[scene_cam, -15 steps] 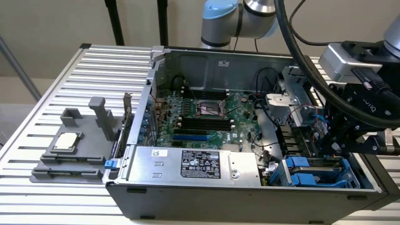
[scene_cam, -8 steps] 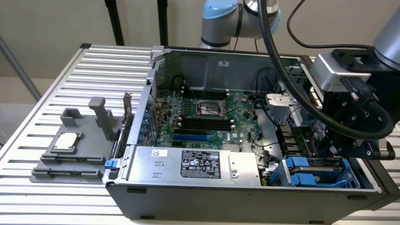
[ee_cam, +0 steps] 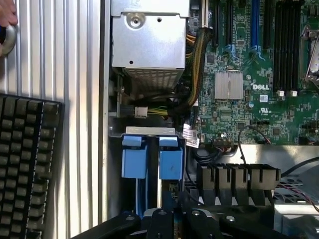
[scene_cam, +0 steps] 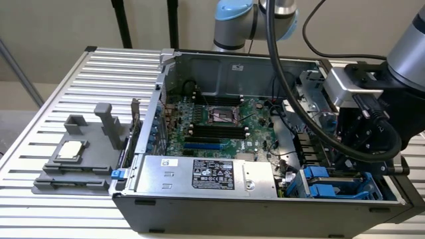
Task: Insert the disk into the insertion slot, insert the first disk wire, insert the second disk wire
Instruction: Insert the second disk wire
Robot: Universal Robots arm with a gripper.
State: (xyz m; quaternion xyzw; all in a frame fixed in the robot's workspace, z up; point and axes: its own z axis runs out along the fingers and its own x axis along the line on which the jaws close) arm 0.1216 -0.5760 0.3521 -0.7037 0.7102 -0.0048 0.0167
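The jaws point(scene_cam: 355, 162) hang low inside the open computer case point(scene_cam: 265, 199), at the corner of the insertion slot point(scene_cam: 332, 185), and they are nearly closed. In the wrist view the black linkage of the jaws point(ee_cam: 192, 221) sits at the bottom edge, below the slot's point(ee_cam: 152, 159) two bright blue latch tabs point(ee_cam: 171, 162). The disk cannot be made out apart from the blue parts in the slot, so whether it is seated cannot be told.

Beside the slot, toward the case's middle, lies the silver power-supply box point(scene_cam: 206, 174), close against it with a bundle of wires point(ee_cam: 194, 69) between them. Past the wires is the green motherboard point(scene_cam: 219, 124). The case wall runs just beside the slot on its outer side, leaving little room there. The ribbed worktop point(scene_cam: 79, 89) beyond the case carries a grey fixture point(scene_cam: 79, 159), and a black keyboard point(ee_cam: 25, 164) lies just outside the case wall.
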